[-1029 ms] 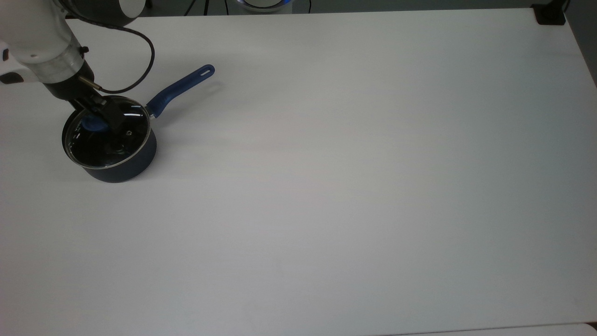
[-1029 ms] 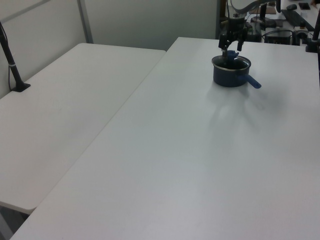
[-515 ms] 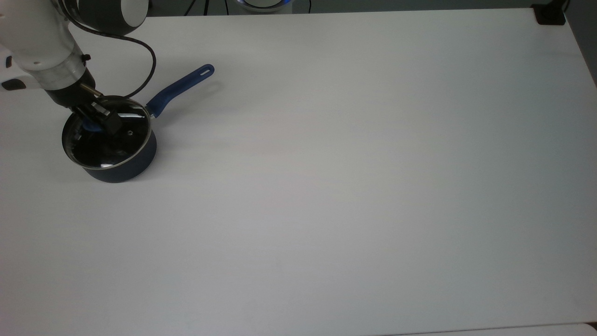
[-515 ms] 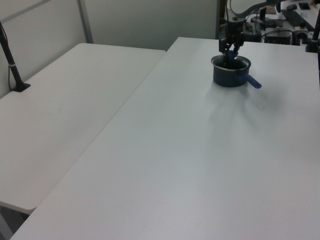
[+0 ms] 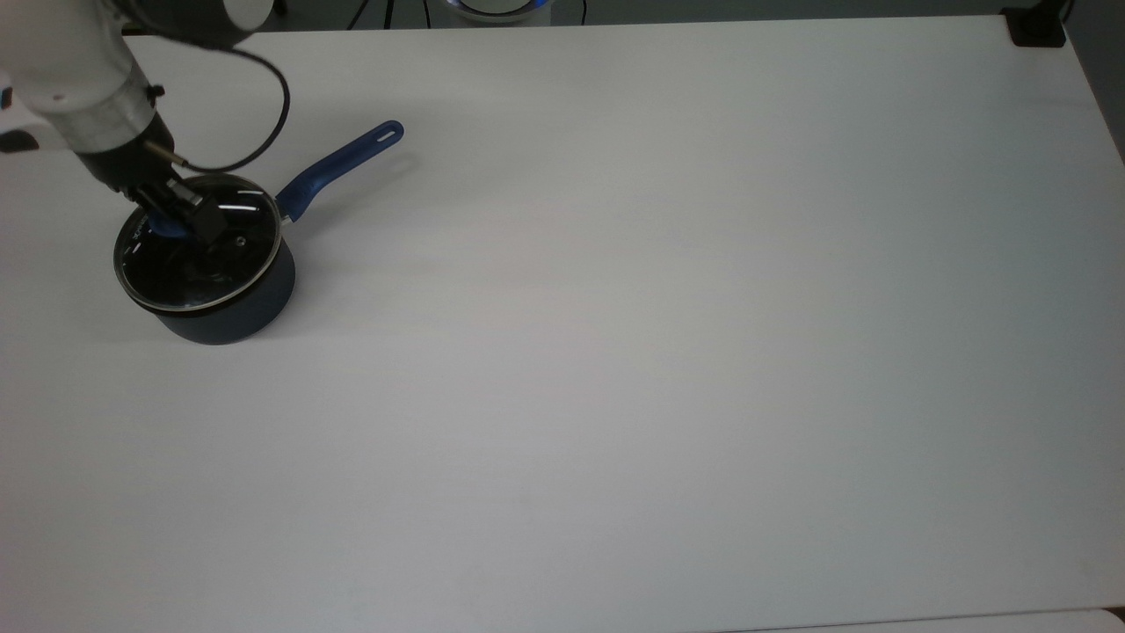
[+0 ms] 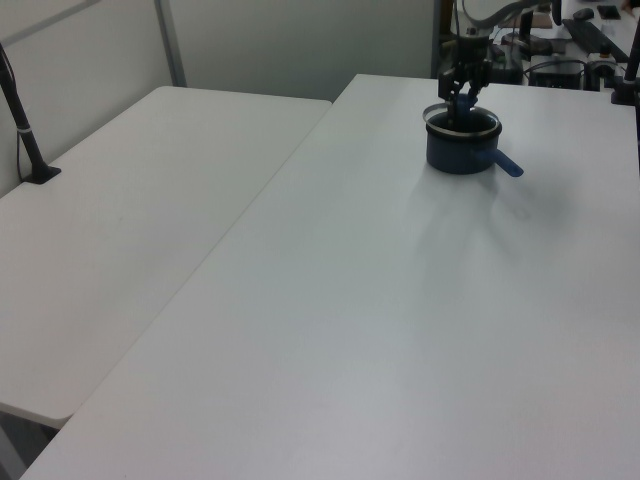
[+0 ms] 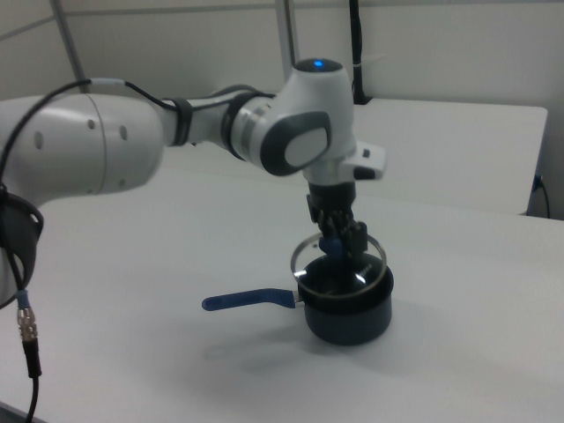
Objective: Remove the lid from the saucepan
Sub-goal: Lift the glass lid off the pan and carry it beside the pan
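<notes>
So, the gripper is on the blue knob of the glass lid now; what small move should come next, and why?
Probably keep lifting straight up. The gripper is closed on the blue knob of the round glass lid with the metal rim, which sits tilted, one edge raised above the dark navy saucepan. A sideways move now could catch the rim.

I see the saucepan (image 5: 230,303) at the top view's far left of the tabletop (image 5: 659,352), the lid (image 5: 198,264) just above it, the gripper (image 5: 180,220) clamped on its knob.
</notes>
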Controlling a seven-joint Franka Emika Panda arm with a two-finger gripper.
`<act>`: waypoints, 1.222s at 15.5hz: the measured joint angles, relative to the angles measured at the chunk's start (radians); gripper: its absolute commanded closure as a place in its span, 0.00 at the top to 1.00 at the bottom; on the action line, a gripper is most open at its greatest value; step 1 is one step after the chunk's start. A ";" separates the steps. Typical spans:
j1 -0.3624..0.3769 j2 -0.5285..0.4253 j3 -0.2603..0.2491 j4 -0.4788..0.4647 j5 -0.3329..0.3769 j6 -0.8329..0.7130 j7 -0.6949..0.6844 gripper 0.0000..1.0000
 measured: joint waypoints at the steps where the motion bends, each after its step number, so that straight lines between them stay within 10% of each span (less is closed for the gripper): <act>1: 0.000 -0.015 0.015 0.000 0.000 -0.007 -0.002 0.50; 8: 0.020 -0.083 0.235 -0.015 -0.015 -0.061 0.051 0.50; 12: 0.044 -0.085 0.386 -0.118 -0.143 -0.048 0.207 0.50; 19: 0.048 -0.086 0.502 -0.292 -0.207 0.004 0.272 0.50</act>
